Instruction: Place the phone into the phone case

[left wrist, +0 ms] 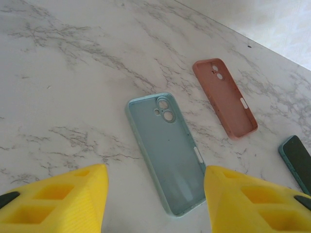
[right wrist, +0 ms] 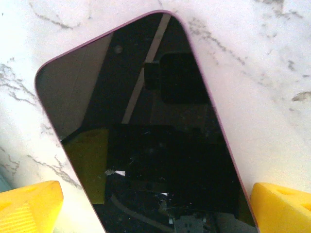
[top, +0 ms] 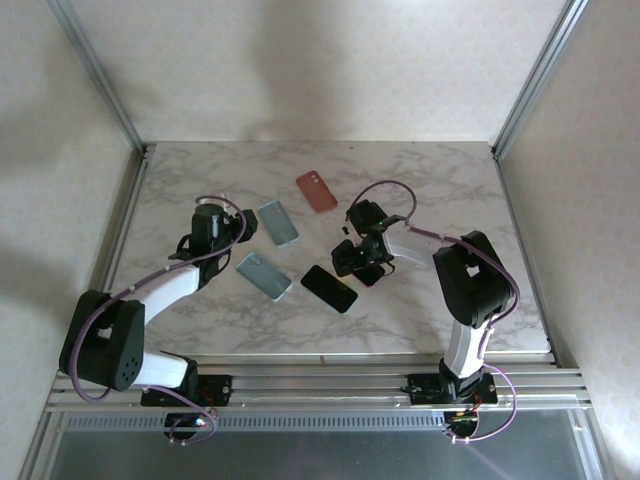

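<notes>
Pickup step imo: right fingers (right wrist: 279, 208) wide open around the glossy black pink-rimmed phone (right wrist: 146, 121), next they close; left fingers (left wrist: 58, 199) apart, empty, near pale-blue case (left wrist: 167, 150).

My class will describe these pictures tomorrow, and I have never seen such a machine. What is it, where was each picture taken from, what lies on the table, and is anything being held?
These are two robot arms mounted on a metal rail along the edge of a marble-patterned table, each ending in a yellow two-fingered pincer. One picture looks down from above; the other two come from cameras on the wrists. The left pincer is open and faces an empty pale blue case, with a pink case lying further on. The right pincer stands open astride a dark-screened phone lying flat. Nothing is held.
</notes>
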Available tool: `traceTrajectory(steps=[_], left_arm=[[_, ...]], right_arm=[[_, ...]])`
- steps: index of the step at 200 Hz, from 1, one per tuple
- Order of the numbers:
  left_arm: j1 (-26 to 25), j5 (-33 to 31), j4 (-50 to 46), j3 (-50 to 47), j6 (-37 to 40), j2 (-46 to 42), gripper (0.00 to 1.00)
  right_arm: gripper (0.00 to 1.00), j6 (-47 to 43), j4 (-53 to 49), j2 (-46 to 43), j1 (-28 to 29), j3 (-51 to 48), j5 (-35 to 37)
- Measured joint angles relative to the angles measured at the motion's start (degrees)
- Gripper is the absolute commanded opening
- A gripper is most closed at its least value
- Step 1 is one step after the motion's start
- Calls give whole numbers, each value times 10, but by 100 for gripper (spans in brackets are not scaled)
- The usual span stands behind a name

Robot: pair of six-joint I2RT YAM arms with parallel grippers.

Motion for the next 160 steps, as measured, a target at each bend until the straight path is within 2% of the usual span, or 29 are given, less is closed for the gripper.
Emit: traceTrajectory(steps=[101, 160], left_arm=[[0, 0, 0, 0, 0, 0, 53], [0, 0, 0, 0, 0, 0, 53]], right_arm=[[99, -15, -37, 6, 14, 34, 47], [99, -29, -35, 34, 14, 53, 47]])
